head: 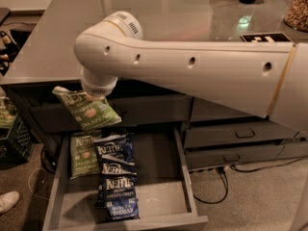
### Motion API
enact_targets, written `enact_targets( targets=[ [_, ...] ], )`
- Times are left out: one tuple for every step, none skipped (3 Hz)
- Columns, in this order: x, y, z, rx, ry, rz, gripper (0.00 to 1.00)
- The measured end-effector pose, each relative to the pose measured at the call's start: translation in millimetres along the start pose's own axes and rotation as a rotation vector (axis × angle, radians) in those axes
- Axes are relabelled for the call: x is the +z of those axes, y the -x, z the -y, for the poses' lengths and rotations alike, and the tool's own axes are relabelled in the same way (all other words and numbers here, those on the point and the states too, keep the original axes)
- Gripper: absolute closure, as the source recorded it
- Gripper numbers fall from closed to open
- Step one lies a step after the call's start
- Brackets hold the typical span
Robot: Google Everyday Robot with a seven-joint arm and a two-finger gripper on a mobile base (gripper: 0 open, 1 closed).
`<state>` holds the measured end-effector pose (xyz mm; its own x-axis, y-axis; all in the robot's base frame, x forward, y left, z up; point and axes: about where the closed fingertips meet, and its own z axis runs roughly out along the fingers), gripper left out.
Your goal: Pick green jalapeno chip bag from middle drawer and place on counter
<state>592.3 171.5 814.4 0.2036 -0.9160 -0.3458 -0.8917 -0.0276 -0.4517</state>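
Puffy, light-green, white logo and reddish picture, the green jalapeno chip bag hangs tilted above the middle drawer's far left, below the tabletop edge, the gripper fingers pinching its top

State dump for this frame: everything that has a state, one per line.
end effector: under the wrist, over the drawer's left side, gripping the bag's top
green jalapeno chip bag: held in the air, tilted, clear of the drawer
middle drawer: pulled open
flat green bag: lying in the drawer, partly under a blue bag
blue bags: lying in the drawer, overlapping
counter: chip bag not yet on it
right-hand drawers: shut
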Motion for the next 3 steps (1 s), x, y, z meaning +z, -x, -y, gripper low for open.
enact_targets(
  targets=[
    [-23.2,-8.9,24.7,0.010,-0.048,-0.015,1.00],
    [-24.6,-9.0,26.4,0.011,-0.051,-0.015,1.00],
    [-50.9,-2.6,32.6,-0.002,-0.089,-0.020,1.00]
  ],
)
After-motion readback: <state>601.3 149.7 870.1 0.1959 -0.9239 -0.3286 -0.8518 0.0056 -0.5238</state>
